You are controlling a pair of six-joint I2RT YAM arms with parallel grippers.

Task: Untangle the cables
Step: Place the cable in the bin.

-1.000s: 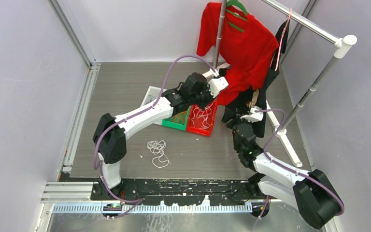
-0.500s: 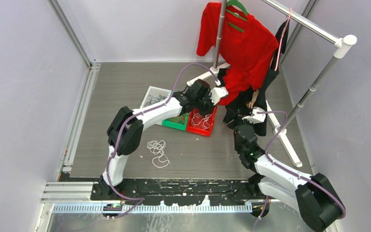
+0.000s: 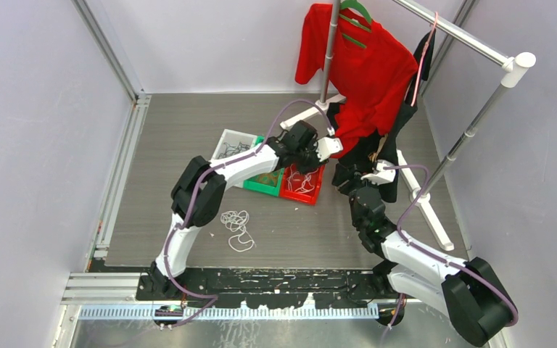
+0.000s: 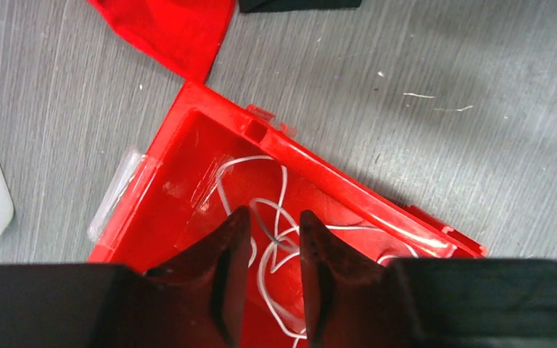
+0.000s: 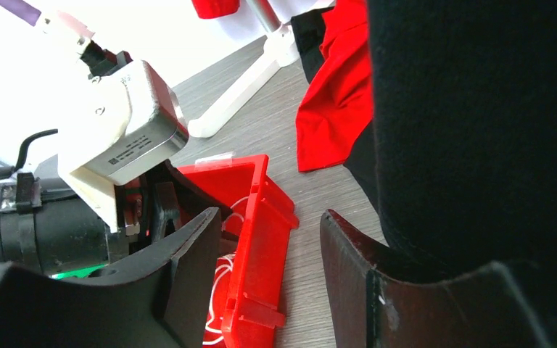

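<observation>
Cables: a white tangle lies loose toward the near edge of the counter. Dark strands sit in the white bin. The contents of the green bin are unclear. White loops lie in the red bin.

Risks:
- The left claw is low over the crossed loops. Closing here would likely pinch several strands and tighten the knot, or haul the light bin along.
- The right claw sits tight beside the black garment. Fabric could snag on its outer finger in any sweep toward the bin.

Pose:
- The left arm reaches far across the bins with its wrist pitched down. The claw is parted narrowly and grips nothing. A strand shows in the gap, but I can't tell if it touches.
- The right arm is folded with its elbow low, and the claw faces the red bin, spread wide and empty.
</observation>
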